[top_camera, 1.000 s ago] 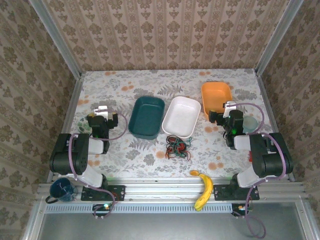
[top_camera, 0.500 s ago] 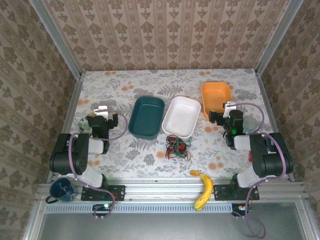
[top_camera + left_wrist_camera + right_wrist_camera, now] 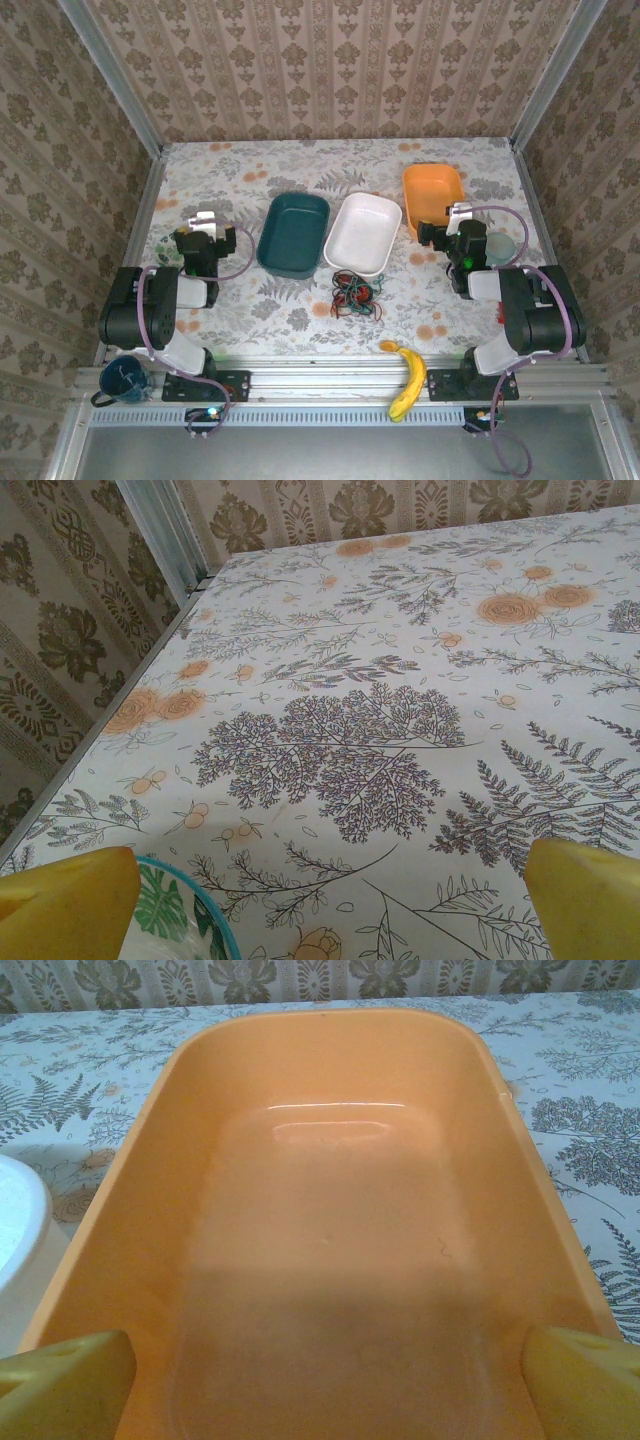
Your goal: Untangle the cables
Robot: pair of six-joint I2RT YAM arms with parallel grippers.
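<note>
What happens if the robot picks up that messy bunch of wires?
The tangled cables will probably flop and dangle, being thin loopy wires. Red, green and black strands intertwine, so lifting one likely drags the rest. The small clump looks light; a push may slide it.

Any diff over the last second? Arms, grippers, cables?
Nothing visibly changed. The left gripper and right gripper stay open and empty, arms parked. The cables lie in the same tangle in front of the white tray.
</note>
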